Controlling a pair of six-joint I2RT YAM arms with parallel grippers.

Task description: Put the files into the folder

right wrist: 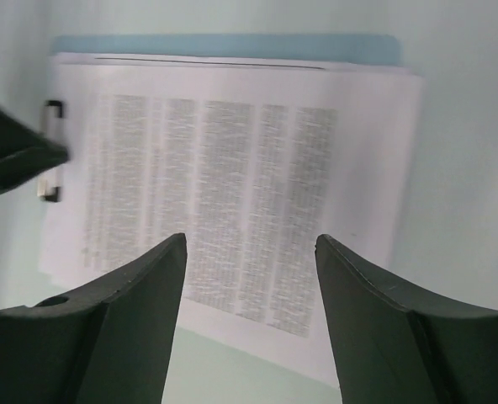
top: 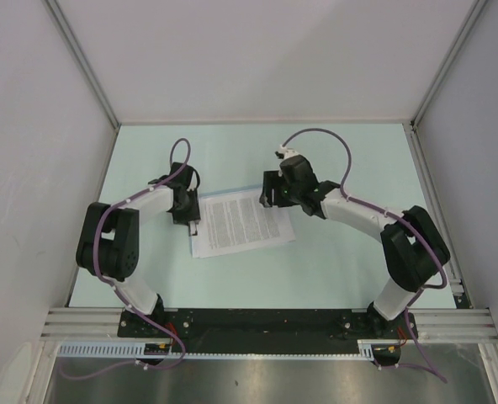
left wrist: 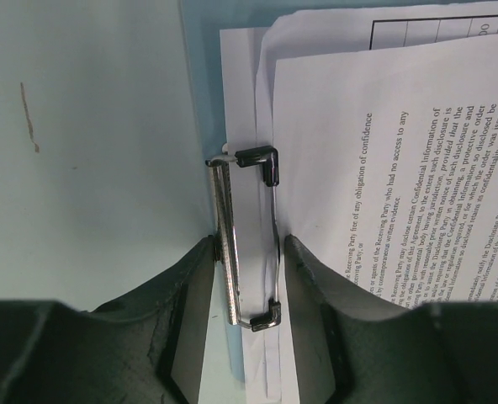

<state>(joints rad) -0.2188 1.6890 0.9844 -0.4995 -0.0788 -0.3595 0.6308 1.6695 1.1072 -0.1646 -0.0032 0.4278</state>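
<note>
Though fanned, files [top: 242, 220] on folder [right wrist: 232, 46]
</note>
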